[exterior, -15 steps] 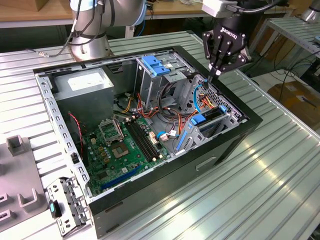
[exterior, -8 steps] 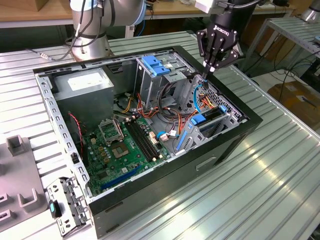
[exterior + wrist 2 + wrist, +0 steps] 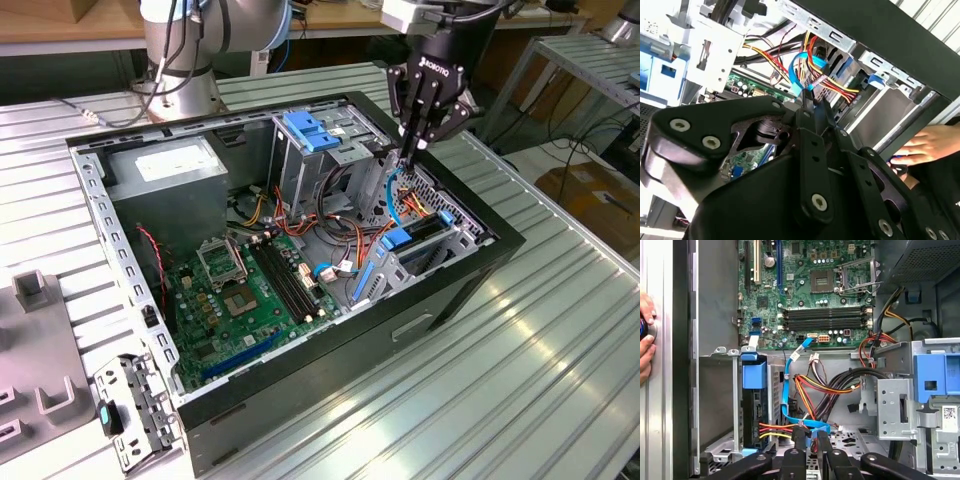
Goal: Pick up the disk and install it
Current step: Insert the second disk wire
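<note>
The disk [image 3: 751, 410] stands on edge in its bay just beyond the motherboard [image 3: 815, 295], blue rail on top. Red and yellow power leads [image 3: 771, 430] run to its end, so seating looks done. The tool [image 3: 810, 435] hangs above the open case [image 3: 300, 390], beside the disk and on the far side of it from the motherboard. Its fingers are closed on the end of the blue cable [image 3: 786, 390] (the data lead, I judge), and that end is not yet plugged in. A person's hands are off to the side, clear of the case.
</note>
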### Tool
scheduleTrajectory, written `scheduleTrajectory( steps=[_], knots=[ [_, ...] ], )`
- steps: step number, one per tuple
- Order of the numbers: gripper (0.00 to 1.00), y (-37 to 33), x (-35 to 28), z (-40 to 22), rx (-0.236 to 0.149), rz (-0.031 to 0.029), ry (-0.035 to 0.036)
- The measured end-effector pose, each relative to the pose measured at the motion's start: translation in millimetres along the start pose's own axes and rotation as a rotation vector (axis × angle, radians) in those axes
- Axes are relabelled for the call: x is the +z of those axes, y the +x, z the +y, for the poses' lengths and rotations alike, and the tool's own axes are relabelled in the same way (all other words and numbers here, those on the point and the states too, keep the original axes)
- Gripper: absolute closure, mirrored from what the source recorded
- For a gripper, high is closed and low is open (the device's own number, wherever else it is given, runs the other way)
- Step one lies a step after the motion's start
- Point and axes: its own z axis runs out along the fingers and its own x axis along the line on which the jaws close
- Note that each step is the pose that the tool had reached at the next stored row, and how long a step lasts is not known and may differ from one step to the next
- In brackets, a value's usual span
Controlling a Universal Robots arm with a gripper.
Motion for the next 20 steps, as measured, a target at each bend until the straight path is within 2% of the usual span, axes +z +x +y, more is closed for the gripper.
scheduleTrajectory(
  steps=[2, 4, 5, 6, 8, 10, 11, 18, 20],
  knots=[
    [0.76, -0.4, 2.1, -0.1, 0.0, 0.009, 0.0002],
    [0.76, -0.5, 3.0, -0.2, 0.001, 0.0239, 0.0005],
    [0.76, -0.5, 3.4, -0.2, 0.002, 0.0373, 0.0008],
    [0.76, -0.6, 3.8, -0.2, 0.002, 0.0471, 0.001],
    [0.76, -2.3, 4.2, -0.1, 0.004, 0.0767, 0.0016],
    [0.76, -3.6, 4.5, 0.0, 0.004, 0.0912, 0.0019],
    [0.76, -3.7, 5.2, 0.3, 0.005, 0.0951, 0.002],
    [0.77, -4.2, 6.9, 1.2, 0.005, 0.1067, 0.0023],
    [0.89, -4.2, 7.0, 1.3, 0.005, 0.1074, 0.0022]
  ],
)
